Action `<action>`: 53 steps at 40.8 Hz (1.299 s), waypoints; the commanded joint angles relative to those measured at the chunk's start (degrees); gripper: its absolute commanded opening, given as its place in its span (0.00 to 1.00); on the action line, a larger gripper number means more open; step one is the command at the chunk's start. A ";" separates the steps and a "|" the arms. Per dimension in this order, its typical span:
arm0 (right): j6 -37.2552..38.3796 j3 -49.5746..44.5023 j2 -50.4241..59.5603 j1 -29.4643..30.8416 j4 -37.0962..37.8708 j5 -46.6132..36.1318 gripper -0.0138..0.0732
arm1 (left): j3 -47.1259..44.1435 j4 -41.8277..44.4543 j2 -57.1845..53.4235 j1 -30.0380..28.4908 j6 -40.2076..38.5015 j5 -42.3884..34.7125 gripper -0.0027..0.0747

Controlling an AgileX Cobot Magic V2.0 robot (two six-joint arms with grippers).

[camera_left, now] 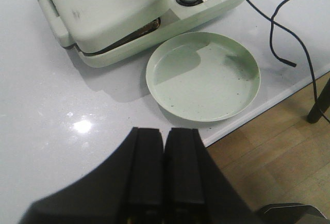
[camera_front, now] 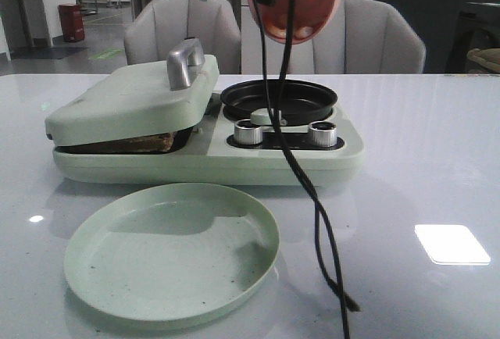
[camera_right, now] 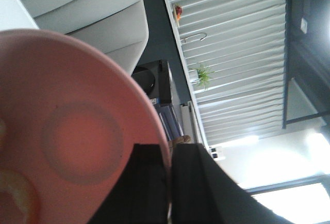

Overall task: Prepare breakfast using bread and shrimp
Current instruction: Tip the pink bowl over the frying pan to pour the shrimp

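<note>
The bread [camera_front: 145,142] lies in the left half of the pale green breakfast maker [camera_front: 234,163]. The lid [camera_front: 133,97] rests on it, so only a brown edge shows, also in the left wrist view [camera_left: 140,30]. My right gripper [camera_right: 170,147] is shut on the rim of a pink plate [camera_right: 62,110], held tilted high above the black pan [camera_front: 279,98]. An orange-pink curled shrimp [camera_right: 18,195] lies on the plate's inside. My left gripper [camera_left: 164,133] is nearly shut over the table near its front edge.
An empty pale green plate [camera_front: 172,249] lies in front of the maker. Two silver knobs [camera_front: 250,131] sit below the pan. A black cable [camera_front: 316,222] hangs from the right arm across the maker to the table. Chairs stand behind the table.
</note>
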State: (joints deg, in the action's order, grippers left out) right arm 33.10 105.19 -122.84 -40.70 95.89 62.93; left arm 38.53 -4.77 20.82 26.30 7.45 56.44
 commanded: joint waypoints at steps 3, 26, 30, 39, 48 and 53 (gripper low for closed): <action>0.66 2.16 1.43 0.04 7.90 2.54 0.21 | 1.46 -0.71 0.48 0.42 -0.64 -4.15 0.16; -7.04 8.01 -1.15 -0.07 7.90 8.85 0.21 | 1.46 -0.71 0.48 0.42 -0.64 -4.15 0.16; -10.88 11.09 -1.15 -0.07 7.90 8.99 0.21 | 1.46 -0.71 0.48 0.42 -0.64 -4.15 0.16; -12.06 13.90 -1.15 -0.07 7.77 9.33 0.21 | 1.46 -0.71 0.48 0.42 -0.64 -4.15 0.16; -11.20 13.90 -1.15 -0.07 5.99 8.98 0.21 | 1.46 -0.71 0.48 0.42 -0.64 -4.15 0.16; -10.59 13.90 -0.15 -0.07 1.36 8.51 0.21 | 1.46 -0.71 0.48 0.42 -0.64 -4.15 0.16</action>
State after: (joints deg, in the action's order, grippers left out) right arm 21.65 117.05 -128.08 -40.70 95.28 68.06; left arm 38.53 -4.77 20.82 26.30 7.45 56.44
